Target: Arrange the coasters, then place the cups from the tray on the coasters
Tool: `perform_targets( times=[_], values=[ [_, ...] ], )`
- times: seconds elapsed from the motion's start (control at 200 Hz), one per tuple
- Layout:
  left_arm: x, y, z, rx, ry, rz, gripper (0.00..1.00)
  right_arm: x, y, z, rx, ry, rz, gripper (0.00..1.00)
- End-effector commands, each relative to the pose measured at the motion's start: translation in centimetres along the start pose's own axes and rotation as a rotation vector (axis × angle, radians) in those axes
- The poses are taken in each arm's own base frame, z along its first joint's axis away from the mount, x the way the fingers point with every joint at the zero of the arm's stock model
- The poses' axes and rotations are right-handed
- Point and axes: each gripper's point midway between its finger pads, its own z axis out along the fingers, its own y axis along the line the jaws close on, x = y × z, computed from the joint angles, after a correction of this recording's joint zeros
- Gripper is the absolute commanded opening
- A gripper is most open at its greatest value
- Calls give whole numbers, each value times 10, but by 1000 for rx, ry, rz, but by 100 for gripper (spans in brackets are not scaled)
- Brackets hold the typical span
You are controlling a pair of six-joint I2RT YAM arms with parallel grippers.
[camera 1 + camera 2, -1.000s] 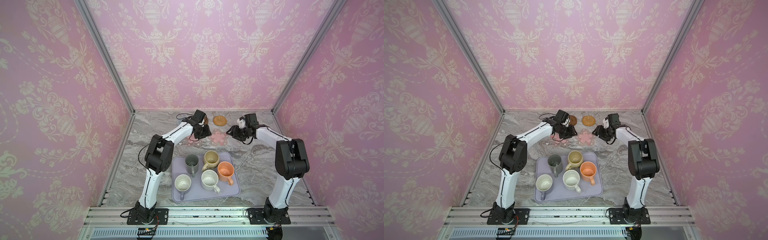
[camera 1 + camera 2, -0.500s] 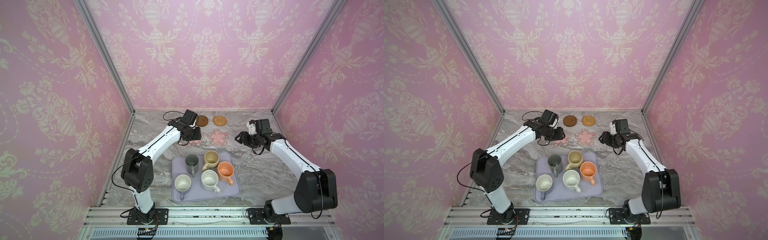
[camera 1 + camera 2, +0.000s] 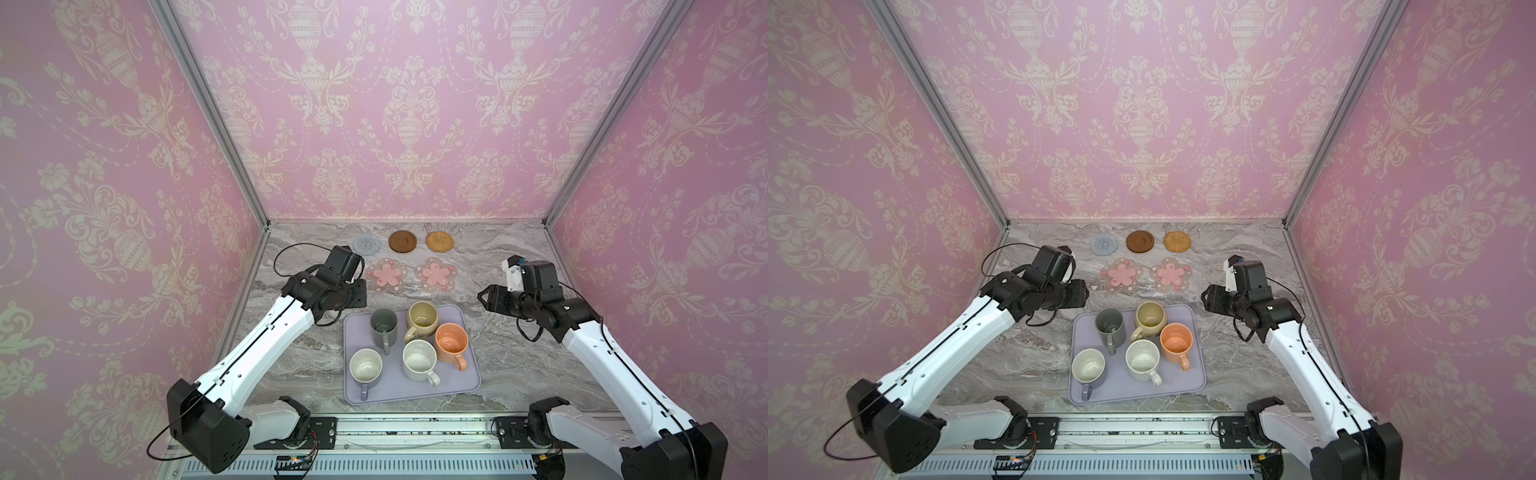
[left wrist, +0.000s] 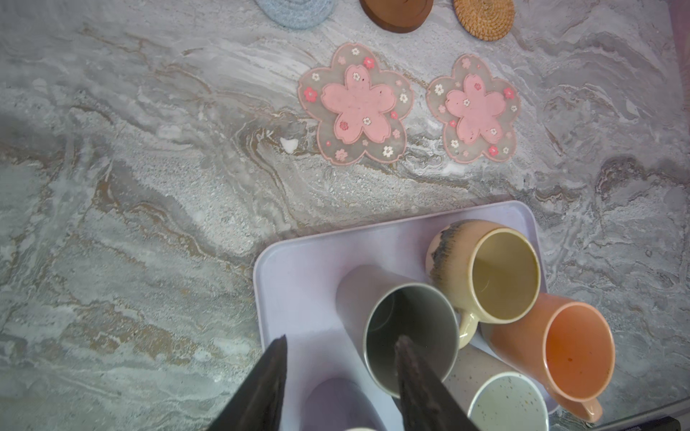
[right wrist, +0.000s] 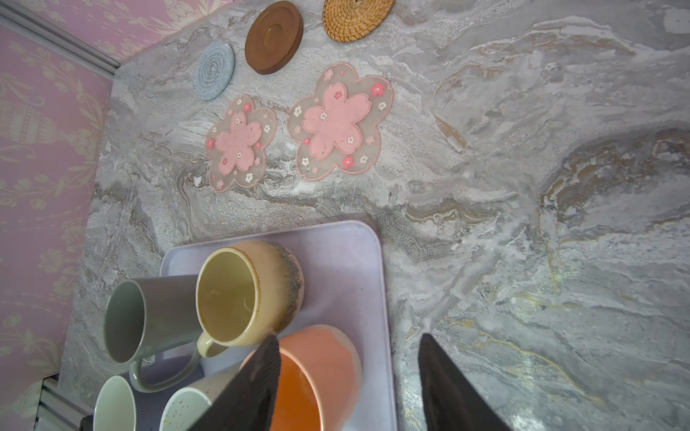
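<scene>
Five coasters lie in two tidy rows at the far end of the grey marble-patterned tabletop (image 3: pixel 291 365). Along the back, side by side and apart from one another, are the light blue crocheted round coaster (image 3: pixel 367 244), the dark brown disc coaster (image 3: pixel 402 241) and the woven tan rattan coaster (image 3: pixel 440 241). Just in front of them sit two translucent pink flower-shaped mats, the left flower coaster (image 3: pixel 386 275) and the right flower coaster (image 3: pixel 436 274), neither overlapping anything. That half of the job looks finished. The second half has not begun: every coaster is bare, and all five mugs stand upright on the large lavender-grey rectangular tray (image 3: pixel 457 390), nearer the robot's base. The dark grey mug (image 3: pixel 384 326) and the beige rounded mug (image 3: pixel 422 319) occupy the far row, and the orange-peach mug (image 3: pixel 451 340) stands towards the right edge. The white speckled mug (image 3: pixel 419 359) and the lavender mug with a white inside (image 3: pixel 365 368) are nearest the rail, and the handles are turned mostly toward it. The left gripper (image 4: pixel 341 337) hangs just off the tray's far left corner, near the dark grey mug, its jaws spread and holding nothing. The right gripper (image 5: pixel 350 337) hangs off the far right corner, by the orange-peach mug, its jaws likewise apart and empty. By the look of it, five lifts and five placements remain, and a far-row mug seems the likeliest first pick for either arm.
</scene>
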Motion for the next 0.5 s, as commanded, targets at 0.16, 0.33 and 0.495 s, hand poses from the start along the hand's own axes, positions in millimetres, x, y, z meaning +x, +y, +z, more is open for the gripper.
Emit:
perform_targets(
  times=[0.16, 0.33, 0.495],
  values=[
    [63, 51, -36, -129, 9, -98, 50, 26, -2, -2, 13, 37, -32, 61],
    [101, 62, -41, -117, 51, -130, 48, 21, 2, -2, 4, 24, -50, 61],
    [124, 53, -36, -84, 93, -78, 47, 11, 7, 4, -19, -7, -28, 61]
  ],
)
